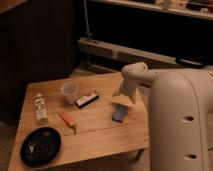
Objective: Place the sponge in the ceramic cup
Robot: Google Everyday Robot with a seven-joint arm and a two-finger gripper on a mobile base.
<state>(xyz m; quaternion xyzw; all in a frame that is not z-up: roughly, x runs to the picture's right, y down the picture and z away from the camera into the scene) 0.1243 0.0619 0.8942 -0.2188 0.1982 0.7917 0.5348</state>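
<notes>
gripper (123,101) over sponge (119,114), ceramic cup (69,93) apart

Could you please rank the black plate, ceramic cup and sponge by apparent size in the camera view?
Largest: black plate
Then: ceramic cup
Smallest: sponge, nearly cup-sized
The end effector is right by the sponge.

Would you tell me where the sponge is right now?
The sponge lies right of centre on the table, just below the claw, right of the black-and-white block.
</notes>
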